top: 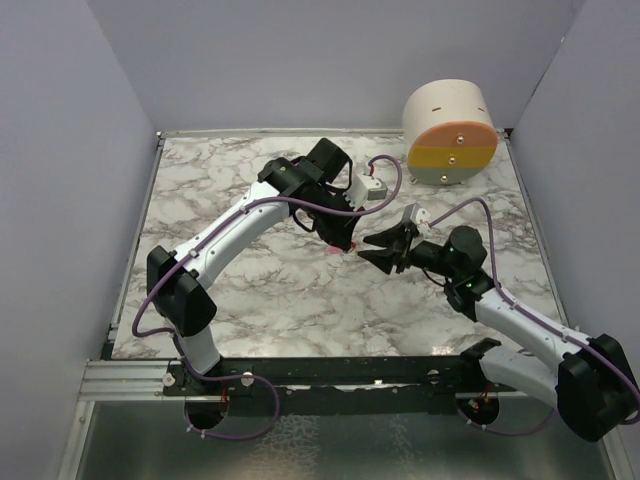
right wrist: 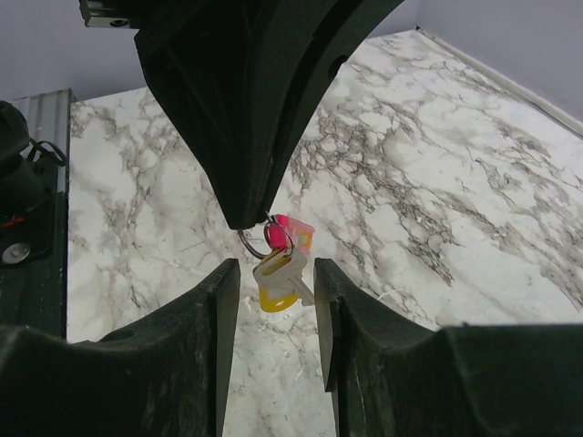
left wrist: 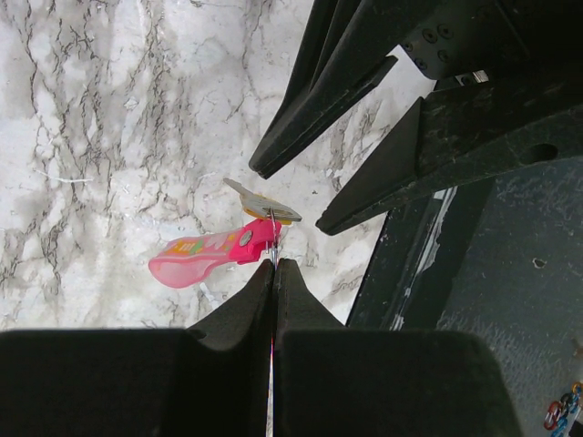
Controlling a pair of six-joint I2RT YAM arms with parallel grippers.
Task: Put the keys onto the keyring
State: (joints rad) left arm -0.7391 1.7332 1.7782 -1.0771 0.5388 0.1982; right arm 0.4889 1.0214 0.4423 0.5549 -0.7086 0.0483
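The keys [right wrist: 281, 264] hang bunched at the keyring [right wrist: 248, 242], above the marble table [right wrist: 437, 182]: the pink key [right wrist: 293, 233] just beside the ring, the yellow key [right wrist: 276, 291] below it. The left gripper [left wrist: 274, 273] is clamped on the keyring. The right gripper [right wrist: 276, 271] has its fingers apart, either side of the yellow key.

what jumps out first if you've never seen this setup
At centre, the left gripper pinches a keyring with a pink key and a yellow-headed key dangling, the right gripper open around the yellow one. A big banded cylinder sits at the far right corner.
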